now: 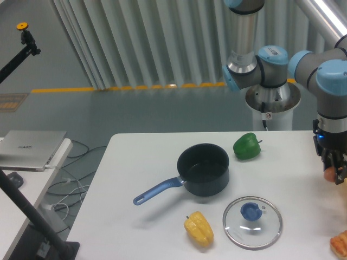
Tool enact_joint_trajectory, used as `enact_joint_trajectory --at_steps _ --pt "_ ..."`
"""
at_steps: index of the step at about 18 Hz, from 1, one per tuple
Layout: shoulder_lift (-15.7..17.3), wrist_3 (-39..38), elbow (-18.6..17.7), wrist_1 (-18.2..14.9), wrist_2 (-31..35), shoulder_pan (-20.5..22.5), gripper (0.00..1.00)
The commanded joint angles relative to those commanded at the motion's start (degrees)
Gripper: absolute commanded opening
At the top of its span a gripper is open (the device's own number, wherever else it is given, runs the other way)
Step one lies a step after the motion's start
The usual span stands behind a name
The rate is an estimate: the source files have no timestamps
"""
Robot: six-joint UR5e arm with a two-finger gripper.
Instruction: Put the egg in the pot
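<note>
While the egg (330, 174) is gripped between the fingers of the gripper (333, 172), held above the right edge of the table (135, 162), the carrying step is judged to be in hand.

Item, the egg: small, orange-brown, partly hidden by the fingers, clear of the tabletop.

Item, the pot (204, 169): dark, round, uncovered, set near the table's middle, its blue handle pointed toward the front-left corner. Nothing is seen inside.

Item, a green pepper (246, 146): just beside the pot, toward the back edge.

Item, a yellow pepper (198, 228): near the front edge, in front of the pot.

Item, a glass lid (252, 222): flat, blue-knobbed, beside the yellow pepper, toward the right.

Item, an orange object at the front-right corner: cut off by the frame, not identified.

Next move, as judged: the egg is to be carried leftward, well across the table, past the green pepper, centred over the pot's mouth, lowered, and only then released, since a smooth oval dropped from height may bounce or roll.
</note>
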Motion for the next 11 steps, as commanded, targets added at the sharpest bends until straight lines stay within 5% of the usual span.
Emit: enact_joint_trajectory --at_steps 11 --pt "0.35 -0.70 -0.18 -0.09 -0.09 -0.79 0.37"
